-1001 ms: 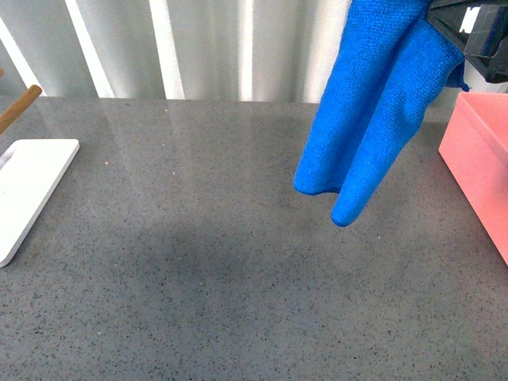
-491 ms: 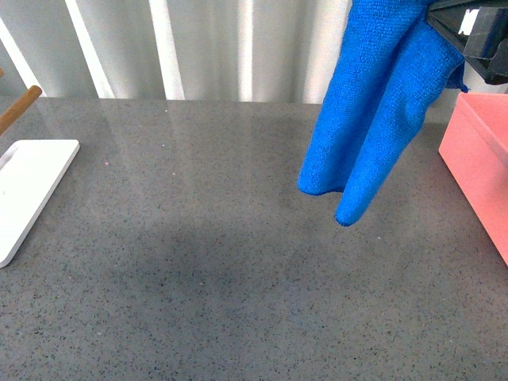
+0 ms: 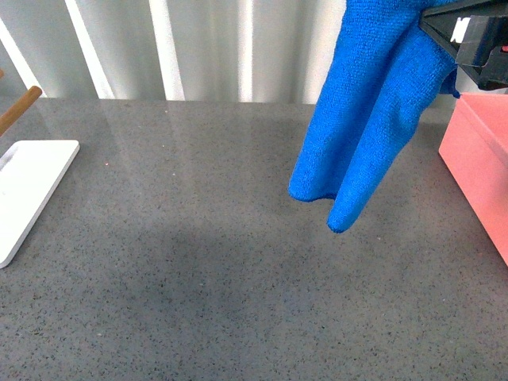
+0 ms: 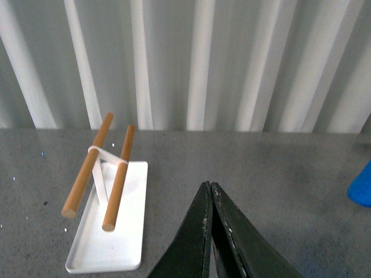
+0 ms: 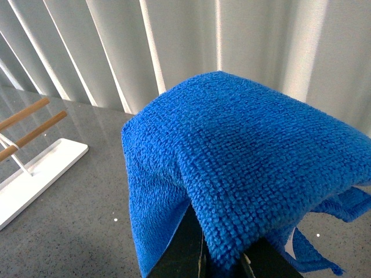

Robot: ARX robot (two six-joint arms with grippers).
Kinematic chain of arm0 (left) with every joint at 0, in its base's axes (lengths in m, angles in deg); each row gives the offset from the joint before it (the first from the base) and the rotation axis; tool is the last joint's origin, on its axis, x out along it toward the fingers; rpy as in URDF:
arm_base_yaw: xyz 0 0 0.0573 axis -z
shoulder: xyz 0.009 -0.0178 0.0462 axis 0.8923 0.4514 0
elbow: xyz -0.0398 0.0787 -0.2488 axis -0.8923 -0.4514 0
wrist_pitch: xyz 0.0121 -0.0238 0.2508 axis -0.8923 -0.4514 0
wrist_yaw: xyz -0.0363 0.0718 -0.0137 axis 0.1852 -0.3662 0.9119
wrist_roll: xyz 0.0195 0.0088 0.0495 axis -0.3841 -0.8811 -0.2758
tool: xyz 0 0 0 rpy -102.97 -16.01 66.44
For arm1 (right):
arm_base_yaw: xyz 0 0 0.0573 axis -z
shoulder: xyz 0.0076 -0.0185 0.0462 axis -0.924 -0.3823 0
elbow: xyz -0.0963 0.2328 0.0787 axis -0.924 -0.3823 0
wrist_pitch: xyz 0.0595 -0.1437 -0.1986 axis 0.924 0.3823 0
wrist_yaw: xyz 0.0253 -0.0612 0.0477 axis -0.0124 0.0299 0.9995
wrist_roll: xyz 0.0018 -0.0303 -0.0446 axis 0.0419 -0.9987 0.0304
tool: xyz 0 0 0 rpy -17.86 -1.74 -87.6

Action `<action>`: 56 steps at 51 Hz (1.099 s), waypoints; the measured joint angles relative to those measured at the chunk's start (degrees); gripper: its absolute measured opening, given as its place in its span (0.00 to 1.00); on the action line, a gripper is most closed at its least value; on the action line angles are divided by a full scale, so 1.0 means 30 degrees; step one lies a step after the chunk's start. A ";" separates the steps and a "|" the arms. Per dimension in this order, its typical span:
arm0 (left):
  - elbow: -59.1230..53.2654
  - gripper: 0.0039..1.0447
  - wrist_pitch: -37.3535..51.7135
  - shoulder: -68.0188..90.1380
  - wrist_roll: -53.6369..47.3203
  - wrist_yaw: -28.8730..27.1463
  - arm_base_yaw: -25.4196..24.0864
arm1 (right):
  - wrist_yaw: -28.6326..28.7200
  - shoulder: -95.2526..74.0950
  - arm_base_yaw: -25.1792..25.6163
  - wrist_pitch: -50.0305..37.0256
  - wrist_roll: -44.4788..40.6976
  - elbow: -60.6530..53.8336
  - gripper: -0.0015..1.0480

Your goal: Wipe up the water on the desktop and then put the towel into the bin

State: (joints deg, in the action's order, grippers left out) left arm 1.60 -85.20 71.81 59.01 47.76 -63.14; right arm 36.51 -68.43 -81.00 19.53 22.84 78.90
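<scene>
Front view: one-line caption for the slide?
Blue towel hangs from the right gripper above the desktop, beside the pink bin.

Fuzzy cloth towel, matte speckled desktop

Likely a lab bench — speckled desktop, white ribbed backdrop.

Right gripper seen as a black, angular, matte housing marked with a small white patch, left gripper formed of two black tapering fingers, pale scuffs speckled along their inner edges.
</scene>
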 joint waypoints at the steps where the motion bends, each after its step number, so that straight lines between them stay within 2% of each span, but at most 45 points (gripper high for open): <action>1: 0.0000 0.03 -0.0015 -0.0204 0.0000 0.0000 0.0000 | -0.0007 -0.0022 0.0000 0.0000 0.0000 0.0000 0.03; 18: 0.0000 0.04 -0.0124 -0.0364 0.0015 0.0000 0.0000 | -0.0219 -0.0044 -0.0087 0.0306 -0.0029 0.0000 0.03; 23: 0.0000 0.23 -0.0124 -0.0364 0.0007 0.0000 0.0000 | -0.1064 -0.0189 -0.0095 0.1515 -0.0160 0.0175 0.03; 36: 0.0000 0.60 -0.0124 -0.0364 0.0000 0.0000 0.0000 | -0.1953 -0.1566 -0.0095 0.6324 -0.0627 0.1923 0.03; 45: 0.0000 0.95 -0.0124 -0.0364 -0.0007 0.0000 0.0000 | -0.3016 -0.4852 -0.0095 0.9806 -0.3286 0.4969 0.03; 51: 0.0000 0.94 -0.0124 -0.0364 -0.0044 0.0000 0.0000 | -0.3745 -0.7577 -0.0095 1.0499 -0.5399 0.6164 0.03; 56: 0.0000 0.94 -0.0124 -0.0364 -0.0044 0.0000 0.0000 | -0.4124 -0.9216 -0.0131 1.0805 -0.6040 0.6899 0.03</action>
State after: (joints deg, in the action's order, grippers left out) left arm 1.60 -85.57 70.72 58.87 47.76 -63.14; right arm 24.14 -96.08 -81.39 51.94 4.72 99.60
